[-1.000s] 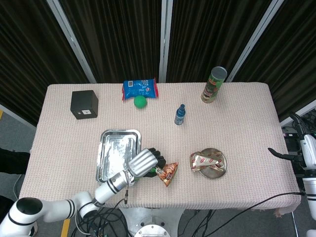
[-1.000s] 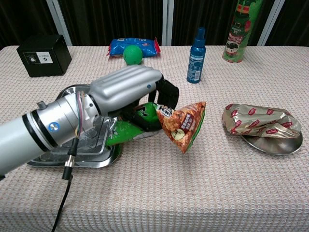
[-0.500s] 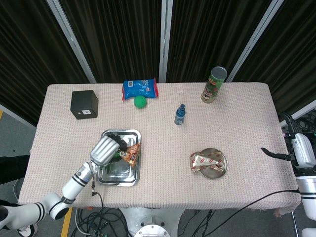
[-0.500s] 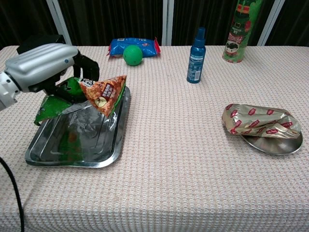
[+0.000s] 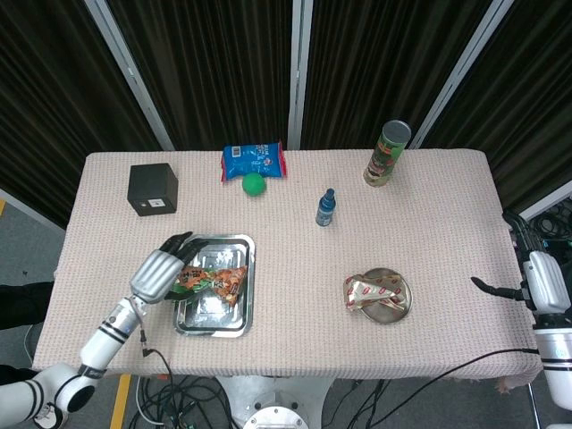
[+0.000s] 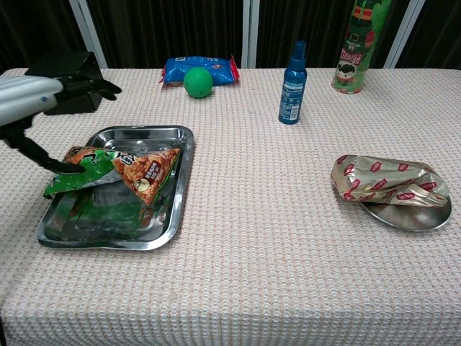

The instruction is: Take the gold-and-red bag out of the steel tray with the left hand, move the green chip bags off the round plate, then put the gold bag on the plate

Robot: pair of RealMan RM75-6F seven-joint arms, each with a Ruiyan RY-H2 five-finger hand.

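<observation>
A green-and-orange chip bag [image 5: 214,280] [image 6: 137,169] lies in the steel tray [image 5: 248,299] [image 6: 180,209] at the front left. My left hand [image 5: 161,268] [image 6: 43,94] hovers over the tray's left edge with its fingers spread. One dark fingertip [image 6: 63,167] still touches the bag's left end. The gold-and-red bag [image 5: 374,291] [image 6: 382,180] rests on the round plate [image 5: 399,307] [image 6: 418,216] at the front right. My right hand [image 5: 534,281] hangs beyond the table's right edge, holding nothing, with one finger stretched out.
Along the back stand a black box [image 5: 152,188], a blue snack packet [image 5: 254,161] with a green ball [image 5: 255,184] before it, a blue bottle [image 5: 326,207] and a tall green can [image 5: 387,154].
My left hand carried the green chip bag from the table's middle leftward over the tray, laid it in the tray and spread its fingers. The right hand drifted slightly.
</observation>
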